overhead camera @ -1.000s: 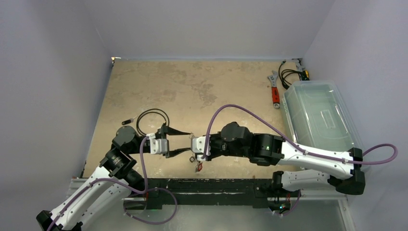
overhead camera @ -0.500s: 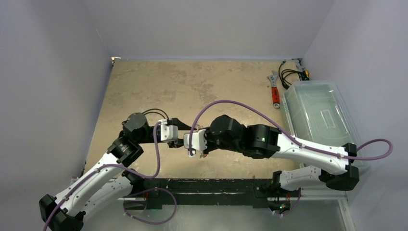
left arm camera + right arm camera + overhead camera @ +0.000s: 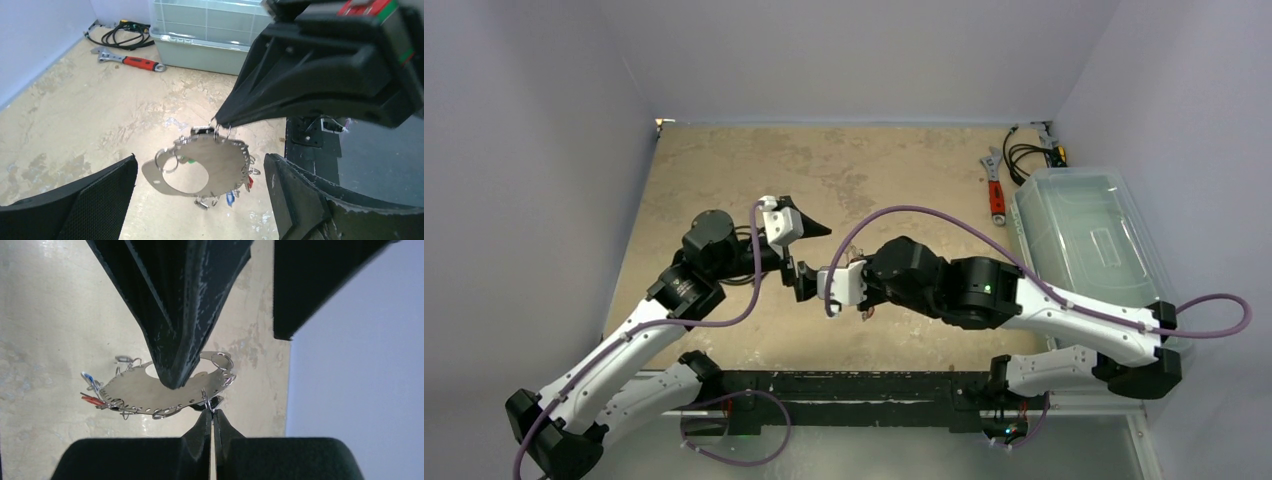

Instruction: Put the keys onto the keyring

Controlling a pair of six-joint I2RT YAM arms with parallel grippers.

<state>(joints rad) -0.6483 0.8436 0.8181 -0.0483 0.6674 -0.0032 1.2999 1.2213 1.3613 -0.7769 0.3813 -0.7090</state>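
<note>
The keyring point(image 3: 220, 160) is a flat silvery plate with a toothed rim and a round hole, hanging in the air above the table. Small keys dangle from its rim, among them a red one point(image 3: 249, 183), a blue one point(image 3: 229, 197) and a green one point(image 3: 190, 161). My right gripper point(image 3: 212, 412) is shut on a small wire loop at the keyring's point(image 3: 150, 392) edge and carries it. My left gripper point(image 3: 200, 165) is wide open, one finger on each side of the keyring without touching it. From above, the two grippers point(image 3: 809, 252) point(image 3: 816, 283) meet at mid-table and hide the keyring.
A clear plastic box point(image 3: 1089, 240) stands along the right wall. A red-handled wrench point(image 3: 995, 190) and a coiled black cable point(image 3: 1027, 155) lie at the far right corner. The black base rail point(image 3: 854, 385) runs along the near edge.
My left gripper has moved a little toward the far side of the table and opened wide around the keyring. The right gripper stays shut on the keyring, shifted a little.
</note>
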